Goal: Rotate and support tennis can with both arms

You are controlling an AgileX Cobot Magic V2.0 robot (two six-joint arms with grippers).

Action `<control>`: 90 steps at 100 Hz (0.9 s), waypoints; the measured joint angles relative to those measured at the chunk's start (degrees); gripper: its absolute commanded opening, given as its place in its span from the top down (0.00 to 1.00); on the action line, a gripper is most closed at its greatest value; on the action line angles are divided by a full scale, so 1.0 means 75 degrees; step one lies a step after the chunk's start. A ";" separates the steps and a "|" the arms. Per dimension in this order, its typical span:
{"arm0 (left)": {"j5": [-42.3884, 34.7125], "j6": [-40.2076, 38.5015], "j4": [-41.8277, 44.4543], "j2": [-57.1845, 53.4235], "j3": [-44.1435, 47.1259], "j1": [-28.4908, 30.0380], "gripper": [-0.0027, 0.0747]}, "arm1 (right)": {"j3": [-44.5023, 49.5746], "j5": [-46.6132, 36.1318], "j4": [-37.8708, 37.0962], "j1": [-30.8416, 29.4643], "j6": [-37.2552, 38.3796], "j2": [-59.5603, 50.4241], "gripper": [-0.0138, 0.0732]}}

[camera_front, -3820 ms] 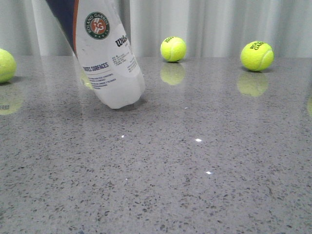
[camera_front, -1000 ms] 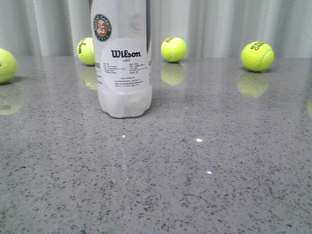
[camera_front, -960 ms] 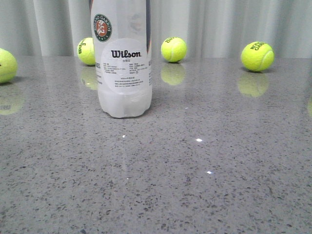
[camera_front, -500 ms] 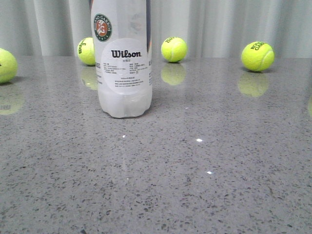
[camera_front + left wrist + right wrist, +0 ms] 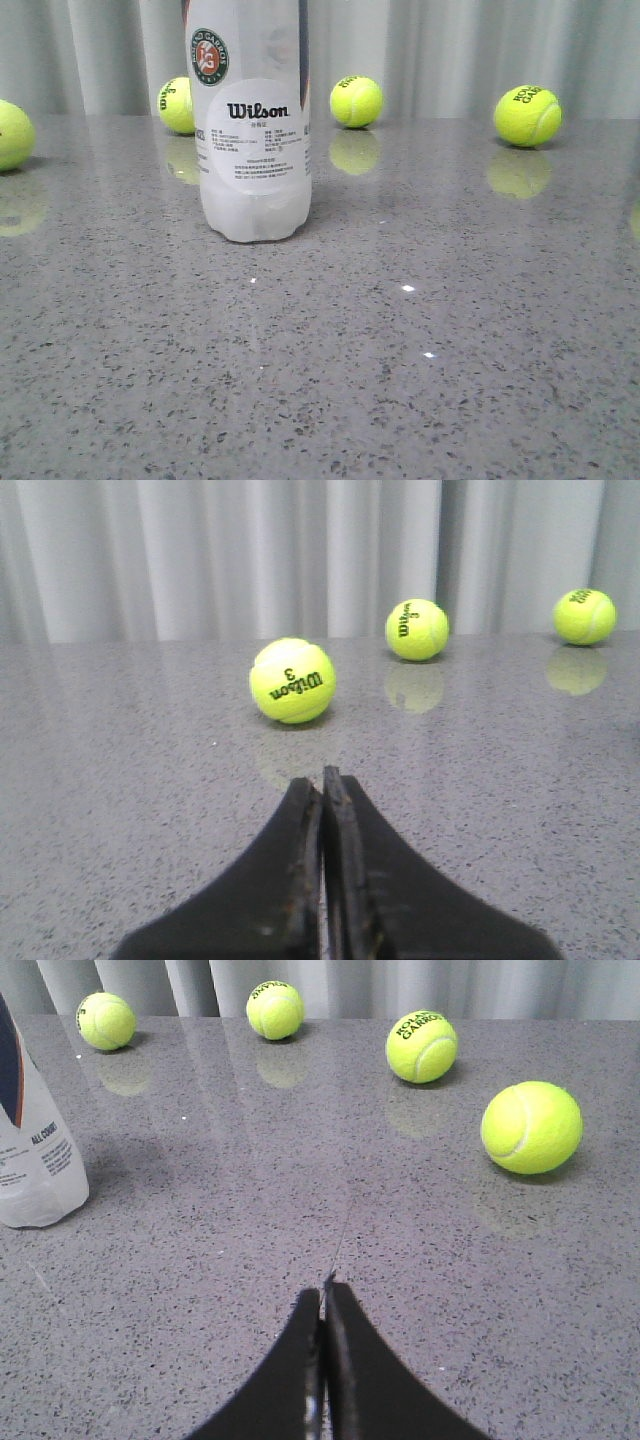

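The tennis can point(image 5: 252, 120) stood upright on the grey speckled table point(image 5: 420, 380), left of centre in the front view, its base flat on the surface and its top cut off by the frame's upper edge. Its white label with the Wilson name faced the camera, with the round Roland Garros emblem above it. Nothing touched the can; neither claw appeared in the front view.

In the right wrist view the can point(image 5: 35, 1150) showed only as its lower part at the picture's edge, resting on the table point(image 5: 250, 1260) well apart from the right claw point(image 5: 322, 1305), whose two black fingers were pressed together with nothing between them. The left claw point(image 5: 322, 790) likewise had its fingers closed against each other on nothing, and the can did not appear in its view at all.

Behind the can in the front view lay three tennis balls: one just beside its left edge point(image 5: 177, 104), one to its right point(image 5: 356, 101), and one further right point(image 5: 527, 115). A fourth ball point(image 5: 14, 134) sat at the far left edge. A pale pleated curtain point(image 5: 450, 50) closed off the back of the table.
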 measured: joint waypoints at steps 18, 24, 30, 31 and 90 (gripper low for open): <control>0.0127 -0.0017 -0.0031 0.0000 0.0000 0.0228 0.99 | 0.0000 0.0000 0.0000 0.0000 0.0003 0.0000 0.91; 0.0143 -0.0017 -0.0036 0.0000 0.0000 0.0250 0.99 | 0.0000 0.0000 0.0000 0.0000 0.0003 0.0000 0.91; 0.0155 -0.0022 -0.0036 0.0000 0.0000 0.0250 0.99 | 0.0000 0.0000 0.0000 0.0000 0.0003 0.0000 0.91; 0.0152 -0.0022 -0.0036 0.0000 0.0000 0.0250 0.99 | 0.0000 0.0000 0.0000 0.0000 0.0003 0.0000 0.91; 0.0170 -0.0034 -0.0048 0.0000 0.0000 0.0250 0.99 | 0.0000 0.0000 0.0000 0.0000 0.0003 0.0000 0.91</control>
